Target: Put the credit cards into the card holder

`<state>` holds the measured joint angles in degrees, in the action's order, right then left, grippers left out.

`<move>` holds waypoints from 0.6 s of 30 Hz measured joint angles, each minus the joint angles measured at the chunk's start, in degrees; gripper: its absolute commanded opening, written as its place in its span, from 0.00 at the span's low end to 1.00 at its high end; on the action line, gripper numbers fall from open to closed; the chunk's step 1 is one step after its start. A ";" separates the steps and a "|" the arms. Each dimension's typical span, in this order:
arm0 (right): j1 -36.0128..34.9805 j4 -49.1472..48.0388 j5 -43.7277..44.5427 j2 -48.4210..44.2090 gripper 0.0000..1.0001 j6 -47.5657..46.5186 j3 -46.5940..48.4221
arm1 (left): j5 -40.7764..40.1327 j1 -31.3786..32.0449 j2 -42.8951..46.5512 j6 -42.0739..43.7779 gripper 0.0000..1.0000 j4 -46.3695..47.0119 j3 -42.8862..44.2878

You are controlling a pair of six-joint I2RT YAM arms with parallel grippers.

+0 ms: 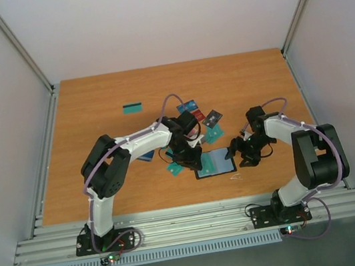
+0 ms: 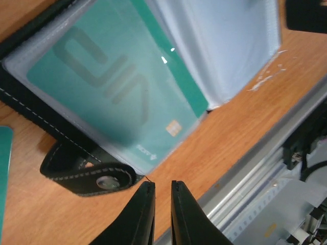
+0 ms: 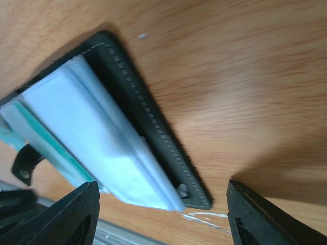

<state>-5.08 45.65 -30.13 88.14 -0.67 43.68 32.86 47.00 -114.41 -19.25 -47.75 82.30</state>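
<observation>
Currently, on the bench [image 1: 92, 106], the card holder [image 1: 217, 164] lies open at lower centre of the top view, with one teal card [image 2: 117, 87] seated in its sleeve, so that insertion appears complete. Loose credit cards [image 1: 188, 108] lie above it, and the next move calls for closing the holder. The left fingers [image 2: 145, 209], nearly together and empty, sit at the left edge of the holder. The right fingers [image 3: 76, 214], wide apart, flank its edge.
</observation>
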 measured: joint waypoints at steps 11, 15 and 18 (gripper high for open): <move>0.44 -4.81 -9.14 0.83 0.67 0.59 -2.64 | -1.57 0.00 -5.62 0.98 0.11 -1.20 0.22; 0.52 -6.27 -11.47 0.87 0.66 0.55 -3.67 | -1.51 0.00 -5.70 1.42 0.10 -1.20 0.22; 0.52 -6.80 -12.59 0.66 0.66 0.50 -4.07 | -1.27 -0.07 -5.79 1.68 0.10 -1.20 0.22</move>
<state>-4.56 38.85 -42.72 88.79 -0.16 39.62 31.59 46.94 -120.20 -17.56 -48.95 82.52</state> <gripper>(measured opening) 0.664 0.104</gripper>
